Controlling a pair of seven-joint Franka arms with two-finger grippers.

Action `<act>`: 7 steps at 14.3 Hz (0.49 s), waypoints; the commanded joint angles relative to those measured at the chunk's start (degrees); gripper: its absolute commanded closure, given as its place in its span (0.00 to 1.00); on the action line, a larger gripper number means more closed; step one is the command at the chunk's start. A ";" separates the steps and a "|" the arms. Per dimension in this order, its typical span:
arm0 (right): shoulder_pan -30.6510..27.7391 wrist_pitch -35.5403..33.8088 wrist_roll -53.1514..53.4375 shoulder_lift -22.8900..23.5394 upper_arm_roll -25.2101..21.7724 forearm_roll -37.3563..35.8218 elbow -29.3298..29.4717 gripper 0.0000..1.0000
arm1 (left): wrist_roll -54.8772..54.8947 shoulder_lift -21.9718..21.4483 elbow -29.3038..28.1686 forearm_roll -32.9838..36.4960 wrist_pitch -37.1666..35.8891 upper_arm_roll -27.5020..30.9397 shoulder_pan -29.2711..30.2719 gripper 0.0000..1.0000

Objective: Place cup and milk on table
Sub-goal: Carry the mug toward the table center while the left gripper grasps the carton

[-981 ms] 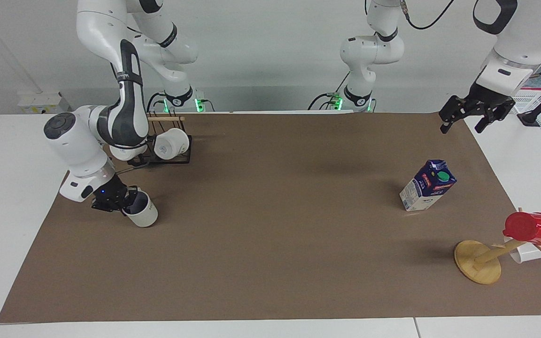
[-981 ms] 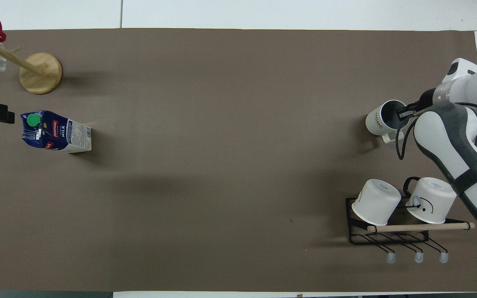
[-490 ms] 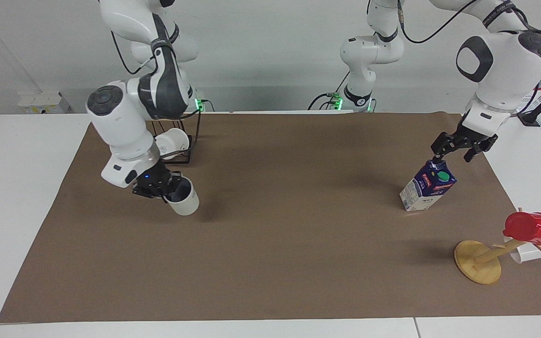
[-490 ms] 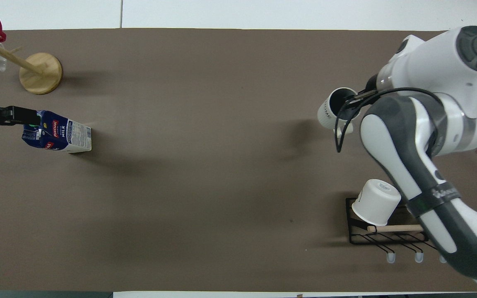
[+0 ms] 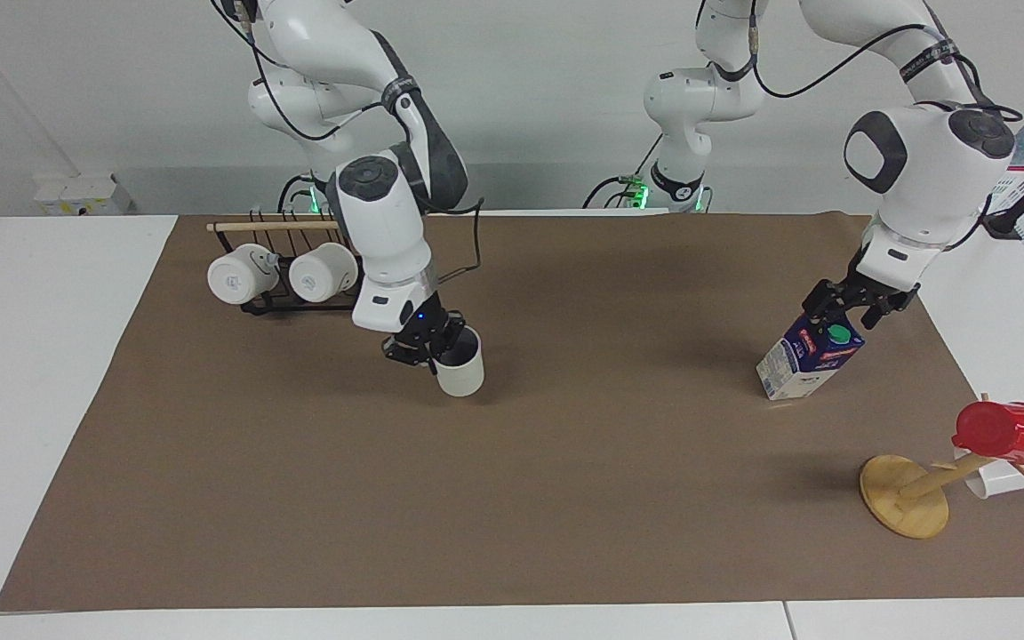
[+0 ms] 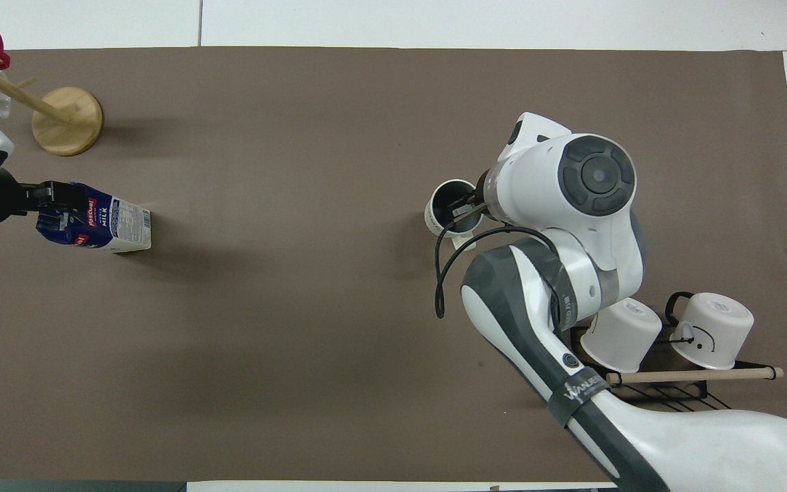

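Facing view: the right end effector [image 5: 435,349] is pinching the rim of the cup [image 5: 460,372], one finger inside the grey hollow and one outside, a hold that is keeping the mouth upward while the cup is hanging tilted just above the brown surface [image 5: 565,498], toward the middle of the sheet. Whether its base is touching the paper cannot be told. The wire rack [image 5: 285,298], nearer the robots, is carrying two white mugs [image 5: 235,279] on their sides. At the left arm's end, the left end effector [image 5: 850,305] is straddling the gable ridge of the milk [image 5: 808,354], the narrowest part a two-finger grip can span. The carton is standing on the paper, not yet held; the fingers are still open around the ridge. Farther from the robots, a wooden stand [image 5: 905,494] is bearing a red cup [image 5: 1005,431] and a white mug [image 5: 996,481].

Overhead view: the right arm is covering much of the rack [image 6: 667,391] and reaching out over the sheet, its end effector [image 6: 463,209] at the cup's [image 6: 443,219] rim, the dark inside showing. The left end effector [image 6: 48,198] is lying over the top of the milk [image 6: 103,224], hiding the cap. Only the cup is judged to be on its way toward the open centre of the surface [image 6: 298,342].
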 commanded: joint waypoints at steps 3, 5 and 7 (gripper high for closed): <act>3.87 1.78 6.07 0.14 -0.24 -2.99 -2.21 1.00 | -0.96 -0.85 -2.05 0.99 2.62 -0.17 0.23 1.00; 4.51 2.05 11.18 1.47 -0.16 -8.17 -1.94 1.00 | -1.13 -0.94 -1.44 0.99 2.62 -0.17 0.05 1.00; 4.59 2.22 11.80 2.26 -0.15 -8.99 -1.94 1.00 | -1.04 -1.46 0.66 0.99 1.40 -0.26 -0.65 1.00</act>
